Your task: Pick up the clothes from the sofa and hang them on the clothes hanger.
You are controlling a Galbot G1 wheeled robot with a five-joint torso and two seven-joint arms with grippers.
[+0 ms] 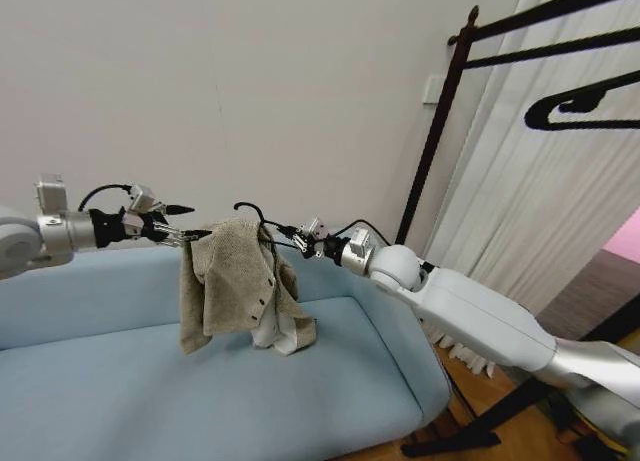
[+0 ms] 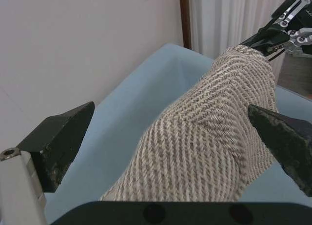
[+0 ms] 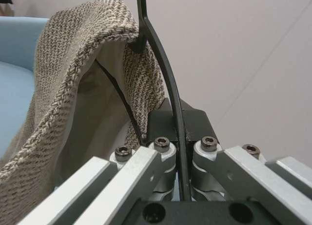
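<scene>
Hanging mid-frame above sofa: knit jacket on black hanger. Soft, light, floppy; probably slides off wire easily, so best carried by hanger. Pinching hanger wire: right gripper, arm stretched in from lower right. Spread wide astride jacket shoulder: left gripper, arm level from left edge. Rack upper right.

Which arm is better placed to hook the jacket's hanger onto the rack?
Right. The right claw is shut on the hanger carrying the jacket, and the rack stands on its side. The left claw is open around the jacket's shoulder.
</scene>
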